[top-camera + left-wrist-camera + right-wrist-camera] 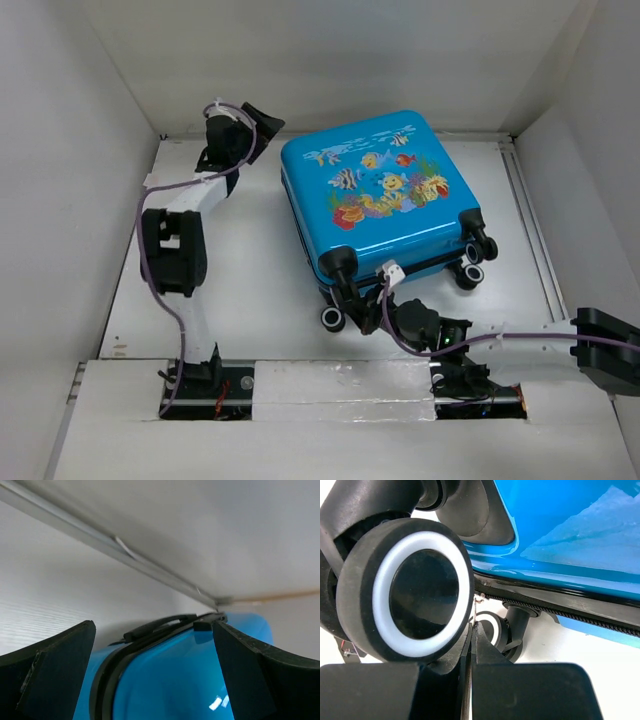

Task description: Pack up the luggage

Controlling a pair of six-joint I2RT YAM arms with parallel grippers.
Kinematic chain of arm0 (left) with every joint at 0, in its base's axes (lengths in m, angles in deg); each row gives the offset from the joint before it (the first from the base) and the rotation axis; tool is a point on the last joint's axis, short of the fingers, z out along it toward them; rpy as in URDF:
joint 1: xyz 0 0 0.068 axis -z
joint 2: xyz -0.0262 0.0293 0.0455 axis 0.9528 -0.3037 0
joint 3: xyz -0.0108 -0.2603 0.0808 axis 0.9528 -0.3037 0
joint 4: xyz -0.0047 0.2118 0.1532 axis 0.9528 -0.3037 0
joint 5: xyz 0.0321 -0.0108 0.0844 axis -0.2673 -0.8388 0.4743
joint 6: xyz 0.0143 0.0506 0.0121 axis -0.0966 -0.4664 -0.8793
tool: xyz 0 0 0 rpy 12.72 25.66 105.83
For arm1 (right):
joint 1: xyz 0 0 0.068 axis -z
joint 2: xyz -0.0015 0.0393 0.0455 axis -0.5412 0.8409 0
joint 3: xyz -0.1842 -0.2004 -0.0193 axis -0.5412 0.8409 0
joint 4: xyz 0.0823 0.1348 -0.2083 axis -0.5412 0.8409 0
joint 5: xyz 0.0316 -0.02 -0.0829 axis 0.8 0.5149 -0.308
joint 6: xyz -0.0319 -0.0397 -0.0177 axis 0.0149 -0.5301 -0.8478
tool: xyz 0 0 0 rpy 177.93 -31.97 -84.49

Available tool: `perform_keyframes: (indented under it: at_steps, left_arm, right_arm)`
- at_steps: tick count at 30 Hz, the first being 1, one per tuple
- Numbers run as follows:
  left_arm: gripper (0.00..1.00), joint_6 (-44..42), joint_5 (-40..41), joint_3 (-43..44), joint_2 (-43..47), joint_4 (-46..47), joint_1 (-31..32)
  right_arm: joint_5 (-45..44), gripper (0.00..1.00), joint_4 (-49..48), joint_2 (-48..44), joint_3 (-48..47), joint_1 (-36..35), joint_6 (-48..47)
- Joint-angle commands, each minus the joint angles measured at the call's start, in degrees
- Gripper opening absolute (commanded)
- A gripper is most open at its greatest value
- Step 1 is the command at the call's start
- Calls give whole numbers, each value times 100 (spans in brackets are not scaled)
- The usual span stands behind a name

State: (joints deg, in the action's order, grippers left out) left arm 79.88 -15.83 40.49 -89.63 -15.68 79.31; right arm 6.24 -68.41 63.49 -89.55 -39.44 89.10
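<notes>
Right arm, near edge: the right arm [520, 338] reaches in low from the right, along the near side of the counter [250, 300], to the wheeled end of the luggage [385, 190].
Right jaws: clenched. The two fingers [520, 690] meet along one seam with no gap. A thin sliver of metal stands at the top of that seam. It is too small to identify, and I cannot tell whether it is pinched.
Luggage against right jaws: a black wheel [420, 590] with a white ring sits just above and left of the fingertips. The zip line [560, 611] and the blue shell run just beyond them.
Luggage position: closed and lying flat on the counter with the fish print up. It is turned at an angle, with the wheels toward the near right.
Left arm: the left arm [185, 240] rises from the near left base and bends over to the far left corner of the luggage.
Left jaws: released, with the fingers [55, 670] spread wide. The blue edge of the luggage fills the gap between them, and the black handle [155, 625] lies along its top. Contact cannot be judged.
Overhead view only: shows the whole layout, the print, both arms and the angle of the case.
Right wrist view only: shows the shut seam, the metal sliver, the wheel ring and the zip teeth.
Left wrist view only: shows the spread of the fingers, the handle, and the white wall [200, 530] behind.
</notes>
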Motion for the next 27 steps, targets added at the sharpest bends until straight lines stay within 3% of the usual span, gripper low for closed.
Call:
perform_keyframes:
  at_steps: [1, 6, 9, 10, 13, 15, 19, 21, 25, 27]
  left_arm:
    - [100, 343, -1687, 785, -597, 363, -56]
    - [100, 1046, -2540, 910, -1303, 1662, -57]
    - [94, 1135, -2690, 1147, -1664, 1736, 66]
    - [84, 1135, -2691, 1148, -1664, 1866, 66]
    - [68, 1371, -2621, 561, -1611, 2689, 198]
    - [45, 1617, -2621, 9, -1551, 3192, 198]
    - [8, 2356, -2621, -1004, -1489, 4599, 198]
    - [0, 2418, -2568, -1329, -1488, 5030, 260]
    - [0, 2628, -2358, -2661, -1217, 5829, 312]
    - [0, 2708, -2041, -3384, -883, 6714, 312]
  right_arm:
    - [1091, 0, -103, 63, -262, -303, 114]
    - [1091, 0, -208, 238, -262, -303, 114]
    - [838, 0, -208, 239, -262, -303, 114]
    - [766, 0, -208, 239, -323, -303, 114]
    - [652, 0, -77, 116, -393, -303, 114]
    - [564, 0, -76, 116, -464, -303, 53]
    - [782, 0, -479, 484, -683, -303, -113]
    - [1142, 0, -786, 712, -771, -303, -193]
    - [1670, 0, -1744, 1336, -983, -303, -334]
    - [1575, 0, -1598, 1390, -1158, -303, -387]
